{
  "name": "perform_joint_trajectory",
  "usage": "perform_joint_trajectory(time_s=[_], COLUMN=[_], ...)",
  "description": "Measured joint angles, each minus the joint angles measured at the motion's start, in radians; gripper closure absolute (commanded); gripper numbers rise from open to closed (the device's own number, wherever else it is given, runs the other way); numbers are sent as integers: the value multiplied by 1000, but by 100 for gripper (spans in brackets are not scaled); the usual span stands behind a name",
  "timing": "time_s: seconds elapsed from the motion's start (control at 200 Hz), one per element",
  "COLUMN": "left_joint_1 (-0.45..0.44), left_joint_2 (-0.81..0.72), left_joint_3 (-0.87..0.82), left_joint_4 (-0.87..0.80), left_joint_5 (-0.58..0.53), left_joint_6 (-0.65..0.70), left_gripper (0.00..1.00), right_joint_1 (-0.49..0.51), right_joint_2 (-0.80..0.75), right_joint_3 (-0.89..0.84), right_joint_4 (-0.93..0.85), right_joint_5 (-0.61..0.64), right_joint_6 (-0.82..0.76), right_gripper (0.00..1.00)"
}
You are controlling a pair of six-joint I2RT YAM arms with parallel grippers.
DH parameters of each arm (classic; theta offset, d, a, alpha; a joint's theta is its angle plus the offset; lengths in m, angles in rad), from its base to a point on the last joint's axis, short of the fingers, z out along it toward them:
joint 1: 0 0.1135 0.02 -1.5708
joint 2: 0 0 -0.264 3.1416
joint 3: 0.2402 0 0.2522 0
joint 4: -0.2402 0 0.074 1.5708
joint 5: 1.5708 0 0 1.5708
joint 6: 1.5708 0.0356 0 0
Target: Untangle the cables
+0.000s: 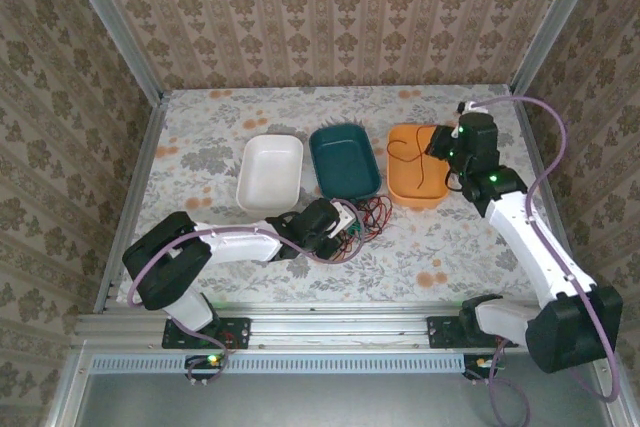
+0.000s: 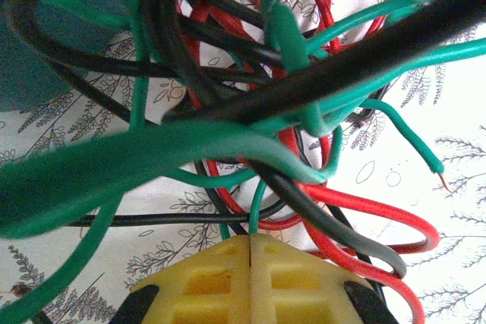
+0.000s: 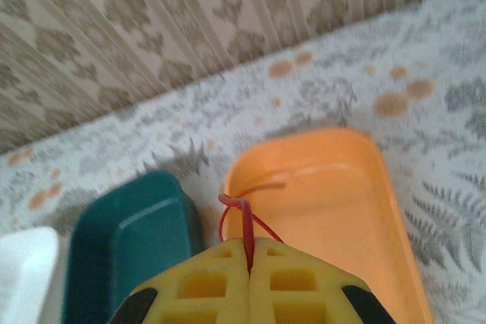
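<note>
Nearest the arm bases, the left gripper [image 1: 347,219] is parked right in the cables [image 1: 368,219], a loose red, green and black heap lying on the table just in front of the teal tray [image 1: 344,159]. From the left wrist, the yellow fingers [image 2: 213,286] are seen pressed together, with a thin green cable [image 2: 257,210] running straight into the seam, so it looks pinched there. A black cable [image 2: 364,58] and red loops are crossed all over it.

Further back, three trays are lined up side by side: the white tray [image 1: 270,172], the teal one and the orange tray [image 1: 418,165]. Only the orange one is seen with something in it, a stretch of red cable [image 3: 247,221]. That strand is clamped between the closed fingers of the right gripper [image 3: 249,242], which is held over the tray's far end.

The table [image 1: 470,237] is covered in a pale floral print with orange blobs. It's boxed in by walls [image 1: 330,17] papered in a brown damask pattern, with metal posts [image 1: 110,17] at the corners.

Counted up: two arms, three trays, three cable colours.
</note>
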Motion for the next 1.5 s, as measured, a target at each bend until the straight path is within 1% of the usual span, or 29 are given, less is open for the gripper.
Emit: perform_joint_trajectory(time_s=[0.315,0.455,0.625,0.795,0.815,0.855,0.89,0.935,0.975,1.045,1.155,1.36,1.425,1.5], left_joint_1=[-6,-7,-13,-13,-13,-13,-13,-13,-13,-13,-13,-13,-13,-13], left_joint_2=[0,0,0,0,0,0,0,-1,-2,-3,-3,-8,-11,-17], left_joint_3=[0,0,3,6,7,7,7,7,7,7,7,7,7,7], left_joint_4=[0,-1,-6,-13,-13,-13,-14,-15,-16,-16,-16,-15,-14,-11], left_joint_5=[-1,-1,-4,-5,-5,-5,-6,-8,-8,-9,-8,-8,-8,-8], left_joint_6=[0,0,0,0,0,0,0,0,0,0,0,0,0,0], left_gripper=[100,100,100,100,100,100,100,100,100,100,100,100,100,100], right_joint_1=[-1,-2,-12,-17,-17,-17,-17,-17,-17,-17,-17,-14,-8,8], right_joint_2=[88,190,351,469,476,487,487,483,478,456,380,158,97,47], right_joint_3=[-109,-115,-110,-55,-45,-30,-20,-9,-2,0,-1,-26,-45,-75], right_joint_4=[3,12,15,8,7,7,6,5,6,-3,-31,-53,-57,-62], right_joint_5=[-6,-10,-26,-37,-39,-39,-40,-41,-41,-40,-31,-22,-45,-105], right_joint_6=[66,82,97,112,112,113,114,117,115,113,111,102,89,73], right_gripper=[100,100,100,100,97,89,80,67,62,56,52,52,52,53])
